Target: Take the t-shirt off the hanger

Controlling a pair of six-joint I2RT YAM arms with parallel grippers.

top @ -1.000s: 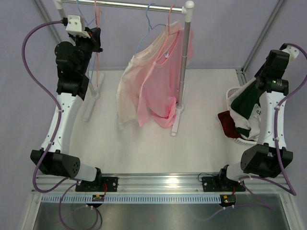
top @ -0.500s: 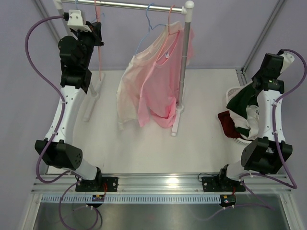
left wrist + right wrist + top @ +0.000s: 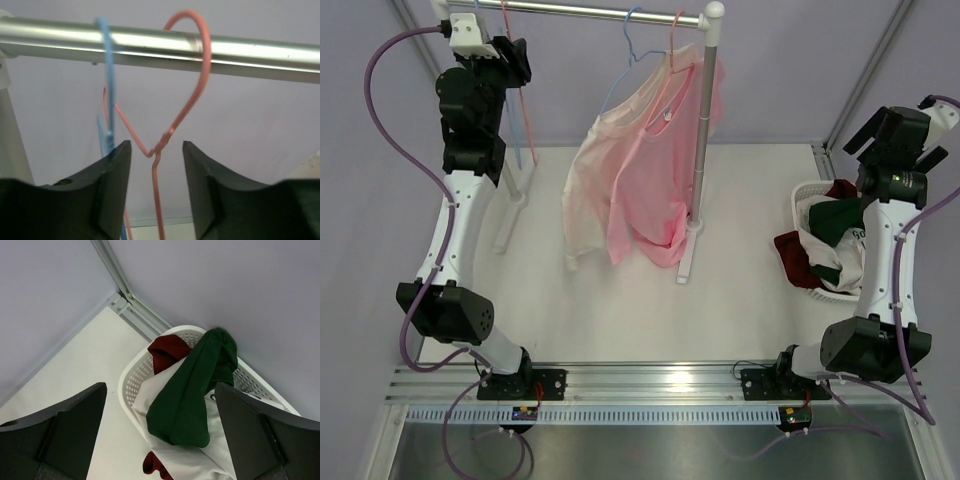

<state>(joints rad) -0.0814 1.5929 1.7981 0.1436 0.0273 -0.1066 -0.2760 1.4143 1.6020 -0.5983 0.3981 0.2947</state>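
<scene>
An empty pink wire hanger [image 3: 190,100] hangs by its hook on the metal rail [image 3: 250,52], beside an empty blue hanger [image 3: 107,90]. My left gripper [image 3: 156,145] is open, its fingers on either side of the pink hanger's neck without touching it; in the top view it [image 3: 512,58] sits high at the rail's left end. A green t-shirt [image 3: 192,390] lies on top of white and red clothes in the white basket [image 3: 131,377]. My right gripper [image 3: 160,386] is open and empty above it, seen raised over the basket [image 3: 802,200] in the top view [image 3: 898,150].
A pink t-shirt [image 3: 655,180] and a cream t-shirt [image 3: 588,190] hang on hangers at the right part of the rail, next to the rack's upright post [image 3: 703,130]. The rack's left foot [image 3: 510,225] stands on the table. A red garment [image 3: 788,250] spills over the basket.
My left gripper opened at the rail, leaving the pink hanger hooked there. My right gripper opened, and the green t-shirt now lies in the basket.
</scene>
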